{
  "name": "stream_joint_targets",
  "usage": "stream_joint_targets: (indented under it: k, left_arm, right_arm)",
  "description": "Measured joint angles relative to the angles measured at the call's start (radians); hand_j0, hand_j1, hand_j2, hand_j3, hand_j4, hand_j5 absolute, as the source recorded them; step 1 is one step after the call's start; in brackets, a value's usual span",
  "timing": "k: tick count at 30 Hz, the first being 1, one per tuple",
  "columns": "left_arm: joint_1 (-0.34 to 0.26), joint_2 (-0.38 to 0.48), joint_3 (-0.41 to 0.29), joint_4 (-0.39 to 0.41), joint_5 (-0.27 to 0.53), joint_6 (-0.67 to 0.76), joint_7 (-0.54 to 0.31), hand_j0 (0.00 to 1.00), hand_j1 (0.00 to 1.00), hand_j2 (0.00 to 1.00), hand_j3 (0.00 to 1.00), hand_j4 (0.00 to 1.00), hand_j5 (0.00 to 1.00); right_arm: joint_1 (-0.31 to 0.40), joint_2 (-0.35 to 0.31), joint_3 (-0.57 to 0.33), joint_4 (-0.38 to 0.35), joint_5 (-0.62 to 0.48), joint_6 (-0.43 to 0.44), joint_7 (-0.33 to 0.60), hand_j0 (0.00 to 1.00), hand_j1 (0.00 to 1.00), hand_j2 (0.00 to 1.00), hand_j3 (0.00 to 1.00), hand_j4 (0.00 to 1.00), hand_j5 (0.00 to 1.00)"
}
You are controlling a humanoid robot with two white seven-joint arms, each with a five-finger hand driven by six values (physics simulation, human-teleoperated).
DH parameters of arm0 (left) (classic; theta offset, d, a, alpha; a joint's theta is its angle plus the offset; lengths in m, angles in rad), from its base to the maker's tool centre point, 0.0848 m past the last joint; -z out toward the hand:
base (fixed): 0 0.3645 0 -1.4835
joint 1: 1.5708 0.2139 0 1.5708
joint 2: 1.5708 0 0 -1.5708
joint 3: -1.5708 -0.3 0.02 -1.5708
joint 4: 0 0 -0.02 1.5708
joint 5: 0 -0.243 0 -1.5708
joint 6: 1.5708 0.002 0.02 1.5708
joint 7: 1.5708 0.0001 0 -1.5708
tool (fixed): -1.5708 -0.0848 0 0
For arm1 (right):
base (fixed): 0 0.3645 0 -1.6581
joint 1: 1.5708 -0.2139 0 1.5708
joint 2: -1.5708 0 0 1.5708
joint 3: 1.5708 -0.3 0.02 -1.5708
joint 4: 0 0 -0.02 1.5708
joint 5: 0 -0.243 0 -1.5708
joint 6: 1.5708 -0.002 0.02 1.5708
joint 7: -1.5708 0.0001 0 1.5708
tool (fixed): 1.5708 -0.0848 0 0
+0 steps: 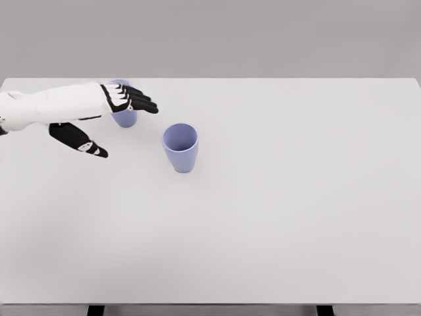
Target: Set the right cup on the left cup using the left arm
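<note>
Two lavender-blue cups stand upright on the white table. The right cup sits near the middle left, mouth open upward. The left cup stands farther back and left, mostly hidden behind my left hand. That hand comes in from the left edge on a white arm, its black fingers stretched out flat and its thumb spread apart below. It hovers over the left cup and holds nothing. A gap of table separates the hand from the right cup.
The table's far edge runs along the top and its front edge along the bottom, with two dark legs showing beneath.
</note>
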Motion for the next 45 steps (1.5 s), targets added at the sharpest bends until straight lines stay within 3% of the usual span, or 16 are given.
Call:
stream_joint_targets:
  k: [5, 15, 19, 23, 32, 45]
  left_arm:
    - [-0.080, -0.046, -0.014, 0.053, -0.010, 0.000, 0.000, 1.00, 1.00, 1.00, 1.00, 1.00, 1.00]
    - [-0.090, -0.163, -0.050, 0.101, -0.086, 0.000, 0.000, 1.00, 1.00, 1.00, 1.00, 1.00, 1.00]
    - [-0.098, -0.236, -0.080, 0.186, -0.117, 0.001, -0.015, 1.00, 1.00, 1.00, 1.00, 1.00, 1.00]
    - [-0.175, -0.301, -0.124, 0.282, -0.139, 0.001, -0.097, 1.00, 1.00, 1.00, 1.00, 1.00, 1.00]
    - [-0.175, -0.411, -0.175, 0.411, -0.156, 0.000, -0.136, 1.00, 1.00, 1.00, 1.00, 1.00, 1.00]
    - [-0.163, -0.458, -0.179, 0.460, -0.158, 0.000, -0.138, 1.00, 1.00, 1.00, 1.00, 1.00, 1.00]
  right_arm:
    - [0.005, 0.000, 0.002, 0.002, -0.002, 0.001, 0.001, 1.00, 1.00, 1.00, 1.00, 1.00, 1.00]
    - [0.003, 0.000, 0.003, 0.003, -0.003, 0.001, 0.001, 1.00, 1.00, 1.00, 1.00, 1.00, 1.00]
    - [0.003, 0.000, 0.002, 0.003, -0.003, 0.001, 0.001, 1.00, 1.00, 1.00, 1.00, 1.00, 1.00]
    - [0.003, 0.000, 0.002, 0.003, -0.003, 0.001, 0.001, 1.00, 1.00, 1.00, 1.00, 1.00, 1.00]
    - [0.005, 0.000, 0.002, 0.003, -0.003, 0.001, 0.001, 1.00, 1.00, 1.00, 1.00, 1.00, 1.00]
    - [0.005, 0.000, 0.002, 0.003, -0.003, 0.001, 0.001, 1.00, 1.00, 1.00, 1.00, 1.00, 1.00]
